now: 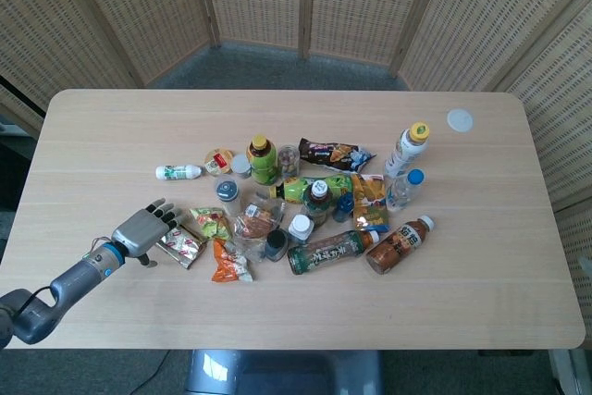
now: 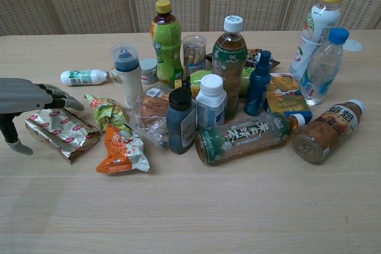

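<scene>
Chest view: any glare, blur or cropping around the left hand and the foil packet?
Chest view: sharp, even soft light; the left hand is cropped by the left edge, fingers spread above the foil packet, whose wrapper glints mildly but stays readable. Head view: whole left hand visible, small in frame, shadows faint, packet partly hidden under it; no motion blur.

Left hand (image 1: 143,228): grey metal shell on the back, with dark-jointed grey fingers (image 2: 59,93).
Fingertips: light grey pads.
Wrist: a bright blue ring.
Arm: smooth, round, grey tube with a thin cable beside it.
</scene>
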{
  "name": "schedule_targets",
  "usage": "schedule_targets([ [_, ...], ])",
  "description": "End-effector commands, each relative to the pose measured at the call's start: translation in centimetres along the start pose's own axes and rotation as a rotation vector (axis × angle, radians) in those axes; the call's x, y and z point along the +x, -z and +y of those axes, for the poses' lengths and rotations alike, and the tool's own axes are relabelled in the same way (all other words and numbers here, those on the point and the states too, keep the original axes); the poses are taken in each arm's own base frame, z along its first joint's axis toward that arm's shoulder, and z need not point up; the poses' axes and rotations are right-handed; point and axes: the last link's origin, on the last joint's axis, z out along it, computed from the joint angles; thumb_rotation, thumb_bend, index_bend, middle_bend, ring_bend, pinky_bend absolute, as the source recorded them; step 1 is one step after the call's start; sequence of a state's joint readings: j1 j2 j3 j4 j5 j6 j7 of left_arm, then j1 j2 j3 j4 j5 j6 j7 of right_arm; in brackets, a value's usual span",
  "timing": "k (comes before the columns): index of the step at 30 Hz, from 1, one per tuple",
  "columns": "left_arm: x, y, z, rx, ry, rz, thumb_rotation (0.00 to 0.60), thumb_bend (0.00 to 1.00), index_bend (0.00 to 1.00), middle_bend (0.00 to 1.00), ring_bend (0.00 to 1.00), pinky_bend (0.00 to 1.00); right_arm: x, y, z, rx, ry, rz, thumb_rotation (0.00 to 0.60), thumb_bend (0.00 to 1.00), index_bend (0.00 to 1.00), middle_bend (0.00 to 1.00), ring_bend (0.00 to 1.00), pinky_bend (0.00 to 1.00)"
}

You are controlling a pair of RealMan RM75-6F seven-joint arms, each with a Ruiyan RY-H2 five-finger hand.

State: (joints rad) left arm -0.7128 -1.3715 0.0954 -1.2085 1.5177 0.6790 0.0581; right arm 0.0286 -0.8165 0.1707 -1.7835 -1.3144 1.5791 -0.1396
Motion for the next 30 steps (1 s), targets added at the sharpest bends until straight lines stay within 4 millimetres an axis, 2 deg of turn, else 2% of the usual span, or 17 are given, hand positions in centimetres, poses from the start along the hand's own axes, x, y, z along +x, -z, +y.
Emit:
schedule_targets([
  [1, -0.4, 0.1, 0.2, 0.007, -0.004, 0.008, 0.573, 0.17, 0.00, 0.00, 0.00, 0.00, 0.0, 0.1, 0.2, -0.006, -0.003, 0.003, 0.516, 0.03, 0.00, 0.00, 0.00, 0.00],
  [4, -0.7, 0.2, 0.4, 0.012, 0.001, 0.021, 0.599, 0.17, 0.03, 0.00, 0.00, 0.00, 0.0, 0.1, 0.3, -0.010, -0.009, 0.005, 0.514, 0.03, 0.00, 0.00, 0.00, 0.00],
  [7, -0.9, 0.2, 0.5, 0.017, -0.010, 0.035, 0.600, 0.17, 0.10, 0.01, 0.00, 0.00, -0.1, 0.1, 0.3, -0.012, -0.015, 0.007, 0.513, 0.02, 0.00, 0.00, 0.00, 0.00],
  [10, -1.2, 0.1, 0.8, 0.024, -0.002, 0.056, 0.600, 0.18, 0.17, 0.08, 0.02, 0.00, -0.1, 0.2, 0.4, -0.014, -0.021, 0.009, 0.515, 0.02, 0.00, 0.00, 0.00, 0.00],
  [14, -1.5, 0.1, 1.1, 0.037, 0.006, 0.074, 0.600, 0.18, 0.29, 0.20, 0.13, 0.00, -0.2, 0.4, 0.6, -0.023, -0.027, 0.008, 0.515, 0.02, 0.00, 0.00, 0.00, 0.00],
  [23, -2.0, 0.1, 1.2, 0.057, 0.016, 0.097, 0.600, 0.23, 0.43, 0.34, 0.28, 0.00, 0.0, 0.6, 0.7, -0.026, -0.031, 0.017, 0.510, 0.02, 0.00, 0.00, 0.00, 0.00],
  [27, -1.7, 0.1, 1.1, 0.065, 0.039, 0.134, 0.600, 0.26, 0.54, 0.44, 0.39, 0.07, 0.1, 0.5, 0.5, -0.018, -0.031, 0.023, 0.511, 0.03, 0.00, 0.00, 0.00, 0.00],
  [30, -1.5, 0.3, 0.7, 0.071, 0.053, 0.154, 0.600, 0.27, 0.58, 0.49, 0.43, 0.11, 0.1, 0.4, 0.3, -0.013, -0.033, 0.024, 0.513, 0.03, 0.00, 0.00, 0.00, 0.00],
])
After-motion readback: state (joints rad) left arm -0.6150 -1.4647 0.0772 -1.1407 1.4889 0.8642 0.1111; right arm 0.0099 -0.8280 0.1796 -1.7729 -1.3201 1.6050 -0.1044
